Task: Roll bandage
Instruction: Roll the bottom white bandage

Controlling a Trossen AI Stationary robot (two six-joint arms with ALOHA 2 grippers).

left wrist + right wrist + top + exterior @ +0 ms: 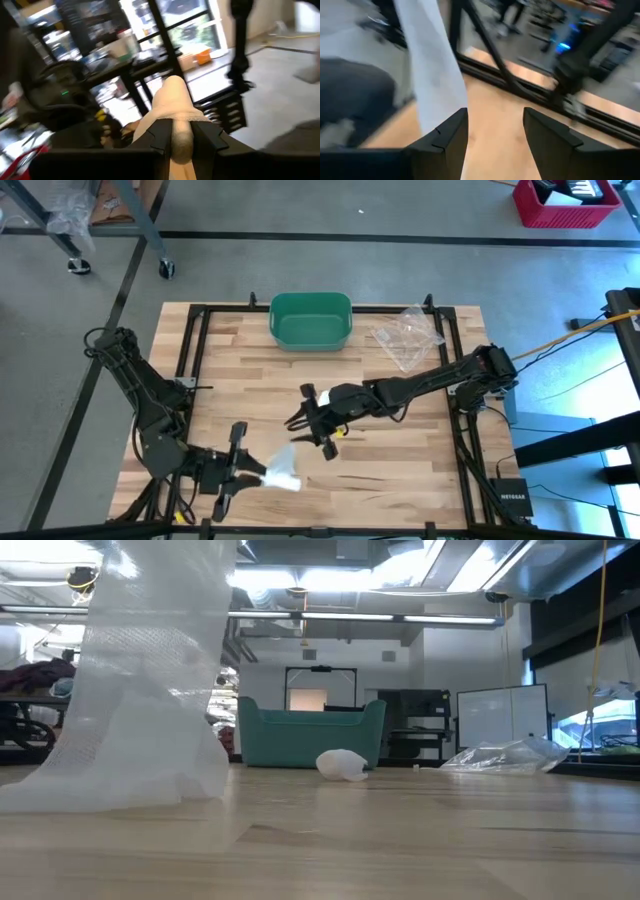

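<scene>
The bandage sits near the front edge of the wooden surface, its rolled end clamped between the fingers of the left end effector. The right end effector, just beyond and to its right, hovers with fingers parted, holding nothing. A green bin and a clear plastic bag lie at the far edge.

bin at table's far edge | bag right of it (just beside)
</scene>
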